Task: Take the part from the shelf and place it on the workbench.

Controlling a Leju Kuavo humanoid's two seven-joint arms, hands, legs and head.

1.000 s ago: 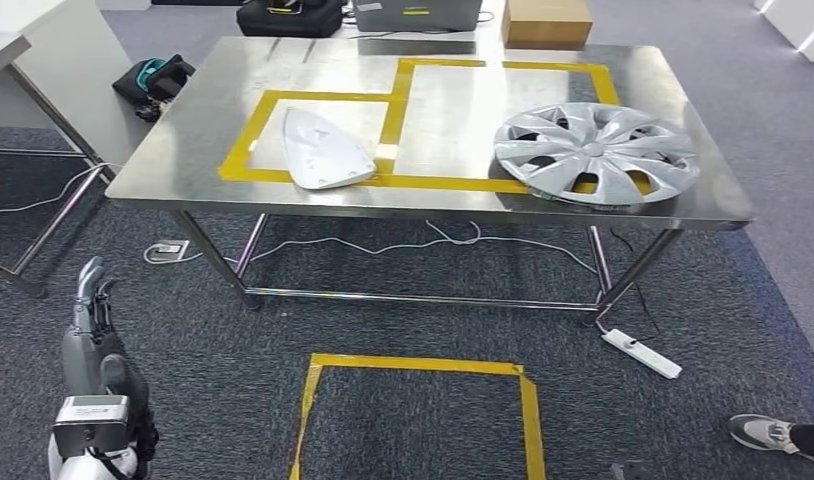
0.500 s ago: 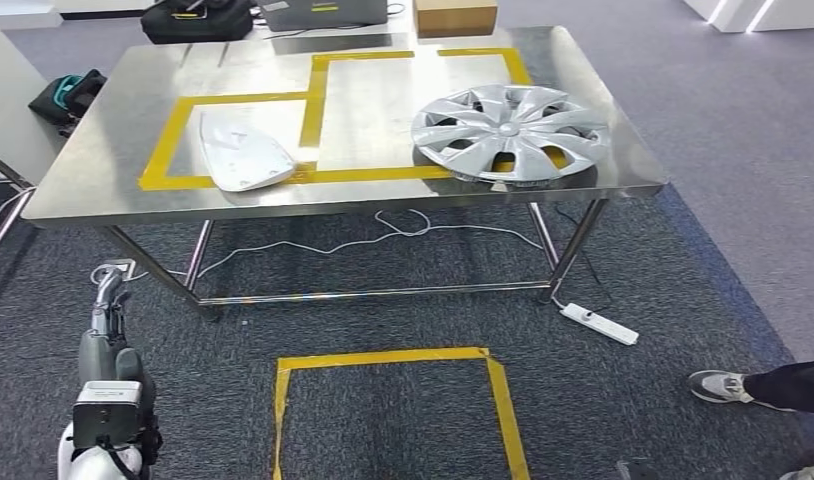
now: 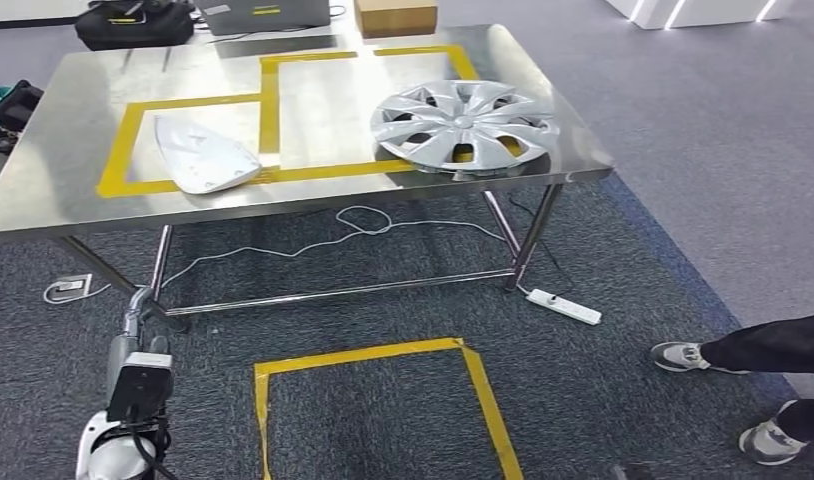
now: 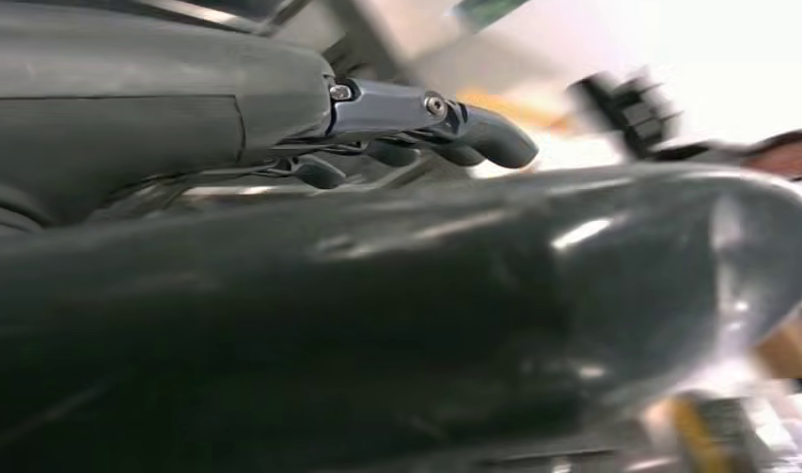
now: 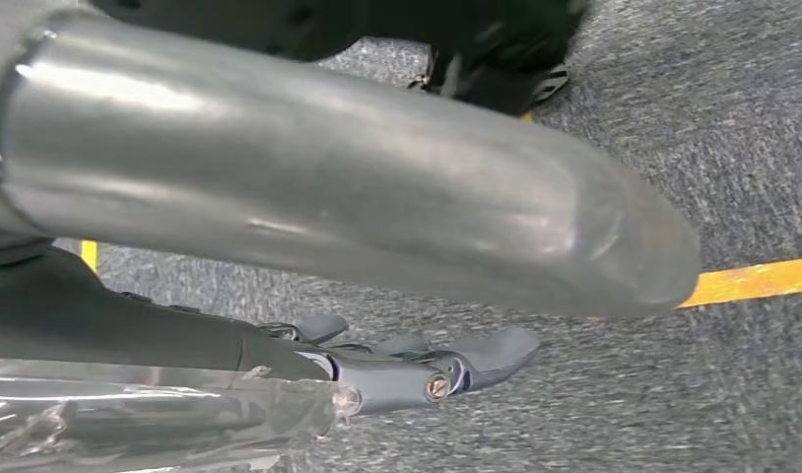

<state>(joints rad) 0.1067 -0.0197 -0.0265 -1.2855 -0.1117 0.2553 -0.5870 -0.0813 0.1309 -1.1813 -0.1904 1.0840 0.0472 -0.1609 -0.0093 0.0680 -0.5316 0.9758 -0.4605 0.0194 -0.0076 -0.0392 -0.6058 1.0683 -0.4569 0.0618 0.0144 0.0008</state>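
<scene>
In the head view the steel workbench (image 3: 53,110) stands ahead of me, marked with yellow tape outlines (image 3: 269,100). A silver hubcap (image 3: 466,125) lies on its right part. A white curved cover (image 3: 203,155) lies on the left part, across the tape. My left hand (image 3: 135,318) hangs low at the lower left, in front of the table's legs, holding nothing. In the left wrist view its fingers (image 4: 446,123) are stretched out and apart from the thumb. In the right wrist view my right hand (image 5: 417,370) hangs over the carpet, fingers straight, with nothing in it.
A yellow tape square (image 3: 373,352) marks the carpet in front of the table. A white power strip (image 3: 563,306) and cables lie under the table's right end. A person's legs and shoes (image 3: 773,345) stand at the right edge. A cardboard box (image 3: 394,15) and a black bag (image 3: 133,22) sit behind the table.
The camera has turned, so the whole scene has slid left in the picture. The person's legs at the right have come further into view. My left arm still hangs empty.
</scene>
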